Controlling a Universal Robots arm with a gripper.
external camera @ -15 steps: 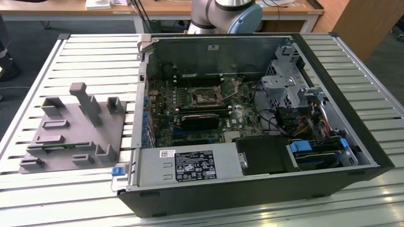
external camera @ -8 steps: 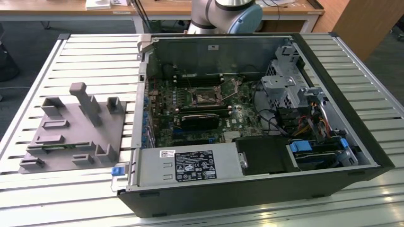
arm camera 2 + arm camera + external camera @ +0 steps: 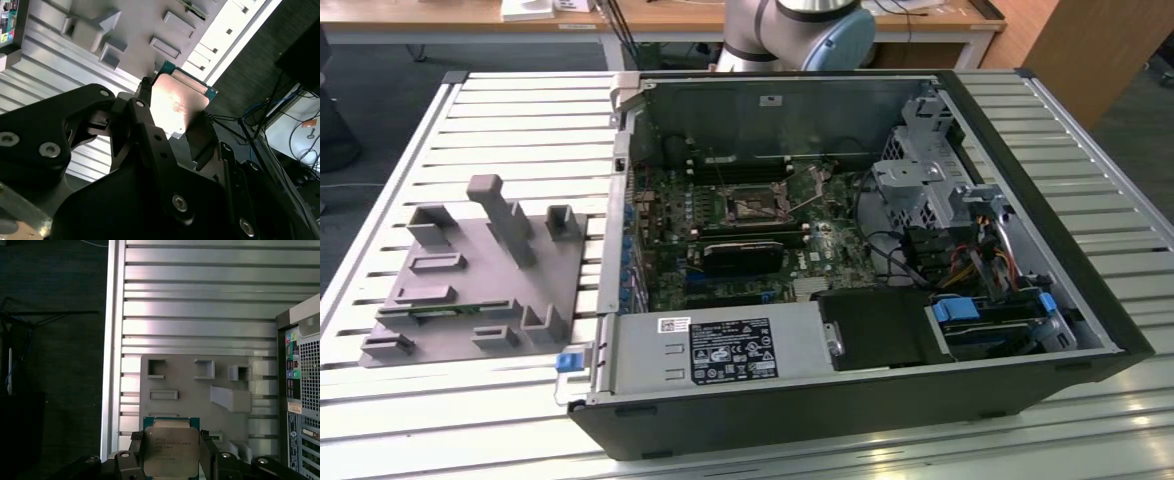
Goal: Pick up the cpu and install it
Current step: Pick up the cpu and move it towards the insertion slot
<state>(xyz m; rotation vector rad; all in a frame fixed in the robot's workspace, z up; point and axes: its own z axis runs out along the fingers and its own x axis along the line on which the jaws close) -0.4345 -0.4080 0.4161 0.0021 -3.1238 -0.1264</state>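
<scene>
Silver-lidded chip: the cpu, a flat square with a shiny metal top and a thin green rim, held in the air with its lid turned toward the first wrist camera.
Gripper: the black gripper is clamped on the cpu, with its fingers pressed against two opposite edges of the chip.
Background to the chip: in both wrist views the cpu is seen against a grey fixture plate and is apart from it.
Fixture plate: moulded with raised blocks and shallow pockets, and a thin green strip lies in one slot.
Table: a slatted aluminium table carries the plate and the computer case.
Computer case: the black computer case lies on its side with the panel off, just beside the plate on the exterior view's right.
Motherboard: the green motherboard has a square metal-framed socket near its middle and a black block just beside that.
Power supply: a grey box sits along the near edge of the case.
Arm: the arm's grey and blue base joint stands behind the case.
</scene>
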